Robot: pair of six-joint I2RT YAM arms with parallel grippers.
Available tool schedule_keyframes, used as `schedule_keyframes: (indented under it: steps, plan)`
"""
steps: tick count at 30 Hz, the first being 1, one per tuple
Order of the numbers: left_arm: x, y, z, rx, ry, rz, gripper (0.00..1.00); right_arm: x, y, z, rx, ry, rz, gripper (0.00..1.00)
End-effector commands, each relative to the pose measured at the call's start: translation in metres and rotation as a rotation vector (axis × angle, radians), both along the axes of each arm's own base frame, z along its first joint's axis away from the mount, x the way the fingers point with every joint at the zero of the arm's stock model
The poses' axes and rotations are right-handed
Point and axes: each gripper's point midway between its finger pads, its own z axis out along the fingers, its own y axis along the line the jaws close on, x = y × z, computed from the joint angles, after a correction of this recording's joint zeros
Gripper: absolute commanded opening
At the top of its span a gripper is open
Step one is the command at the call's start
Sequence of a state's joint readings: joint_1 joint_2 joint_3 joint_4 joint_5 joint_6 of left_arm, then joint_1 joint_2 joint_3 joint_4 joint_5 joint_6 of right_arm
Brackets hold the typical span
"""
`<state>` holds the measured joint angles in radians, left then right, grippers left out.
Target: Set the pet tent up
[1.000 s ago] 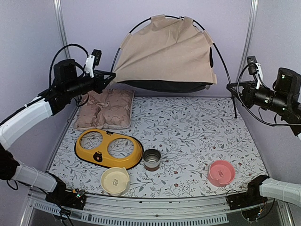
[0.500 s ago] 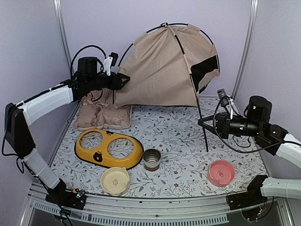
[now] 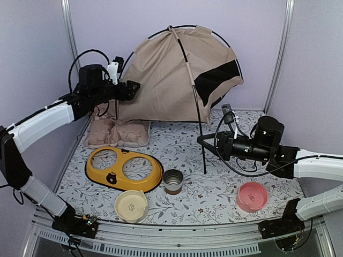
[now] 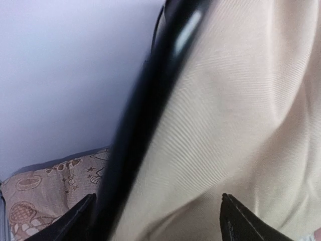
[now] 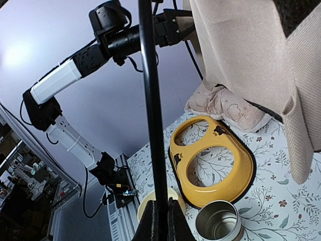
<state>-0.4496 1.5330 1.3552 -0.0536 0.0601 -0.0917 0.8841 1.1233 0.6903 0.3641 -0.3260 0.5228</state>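
Note:
The tan pet tent is held up in the air over the back of the table, its dark opening turned to the right. One thin black pole runs from the top down and ends above the mat. My right gripper is shut on that pole low down; in the right wrist view the pole rises straight out of the closed gripper. My left gripper is at the tent's left edge. Its fingers are spread wide, with the tent fabric and a blurred black pole between them, neither pinched.
A pinkish patterned cushion lies at the back left under my left arm. A yellow two-hole feeder, a metal cup, a cream bowl and a pink bowl sit on the floral mat.
My right gripper has drawn the pole forward and left, and the tent has swung upright. My left gripper has opened and let go of the tent's edge.

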Motion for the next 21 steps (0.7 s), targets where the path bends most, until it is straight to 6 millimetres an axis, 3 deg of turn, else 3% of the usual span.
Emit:
schedule_keyframes:
  steps: [1, 8, 12, 16, 21]
  plan:
    - [-0.031, 0.032, 0.074, -0.056, -0.204, 0.134, 0.86, 0.020, -0.008, 0.031, 0.111, -0.037, -0.126, 0.00]
    - [-0.068, 0.065, 0.122, -0.101, -0.328, 0.213, 0.89, 0.024, -0.008, 0.050, 0.167, -0.079, -0.143, 0.00]
    - [-0.097, 0.055, 0.136, -0.146, -0.358, 0.103, 0.86, 0.021, -0.006, 0.064, 0.211, -0.104, -0.121, 0.00]
    - [-0.134, 0.015, 0.120, -0.173, -0.342, -0.077, 0.77, 0.019, 0.007, 0.070, 0.207, -0.119, -0.070, 0.00]
    - [-0.169, -0.041, 0.068, -0.154, -0.276, -0.206, 0.69, 0.016, 0.024, 0.074, 0.198, -0.123, 0.000, 0.00]
